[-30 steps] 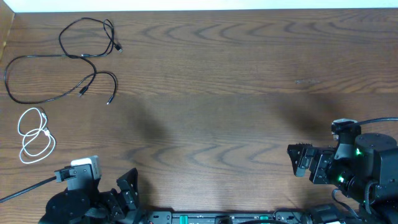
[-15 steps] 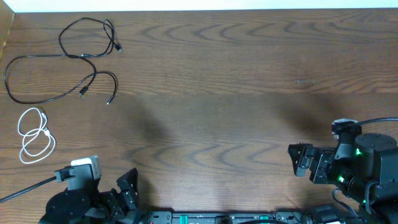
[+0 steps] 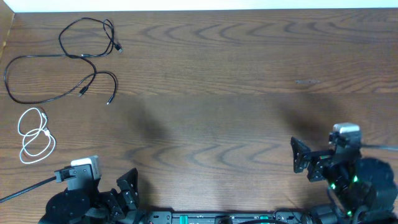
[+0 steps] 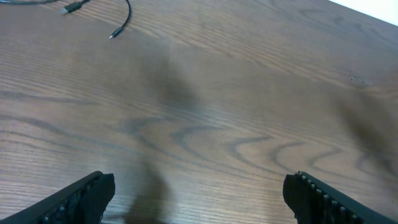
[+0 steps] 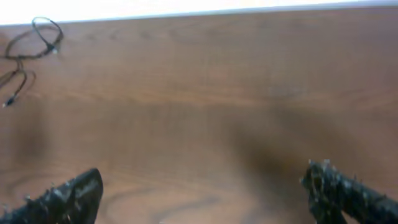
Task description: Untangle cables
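Note:
The long black cables lie in loose loops at the far left of the wooden table, with small plugs at their ends. The shorter white cable lies coiled below them near the left edge. A black cable end shows in the left wrist view and a loop shows in the right wrist view. My left gripper is open and empty at the front left. My right gripper is open and empty at the front right. Both are far from the cables.
The wooden table runs to a white back edge. A raised side wall stands at the far left corner. The arms' bases and their thicker black cables sit along the front edge.
The right arm has turned and its gripper has shifted slightly away from the front edge. The left arm and the cables have not moved.

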`<state>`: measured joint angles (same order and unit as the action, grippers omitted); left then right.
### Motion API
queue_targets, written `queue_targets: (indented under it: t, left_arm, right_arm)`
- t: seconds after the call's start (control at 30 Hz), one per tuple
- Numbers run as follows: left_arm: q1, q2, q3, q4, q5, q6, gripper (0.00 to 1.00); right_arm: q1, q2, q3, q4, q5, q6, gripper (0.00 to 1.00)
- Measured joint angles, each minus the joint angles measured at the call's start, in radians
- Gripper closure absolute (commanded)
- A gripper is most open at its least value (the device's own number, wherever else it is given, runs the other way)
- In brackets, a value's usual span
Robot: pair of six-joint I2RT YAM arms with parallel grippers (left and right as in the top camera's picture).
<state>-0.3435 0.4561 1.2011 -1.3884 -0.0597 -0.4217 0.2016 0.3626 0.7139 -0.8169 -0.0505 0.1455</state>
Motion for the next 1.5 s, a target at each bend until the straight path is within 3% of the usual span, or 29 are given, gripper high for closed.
queue_targets:
  t: [0.2,0.53,0.97,1.13,1.5]
  left_arm:
    - [0.000,0.000,0.000,0.000,0.000,0.000,0.08]
    - [0.000,0.000,0.000,0.000,-0.002,0.000,0.08]
    - [0.000,0.000,0.000,0.000,-0.003,0.000,0.08]
    - [0.000,0.000,0.000,-0.001,-0.003,0.000,0.08]
    - [0.000,0.000,0.000,0.000,-0.003,0.000,0.08]
  right_arm:
    - [-0.040,-0.204,-0.264,0.217,0.003,-0.066,0.01]
    - [-0.085,-0.339,-0.571,0.533,0.006,-0.117,0.01]
    - [-0.160,-0.350,-0.643,0.604,0.047,-0.150,0.01]
    - [-0.185,-0.351,-0.686,0.748,0.077,-0.150,0.01]
    - [-0.185,-0.351,-0.705,0.747,0.106,-0.175,0.01]
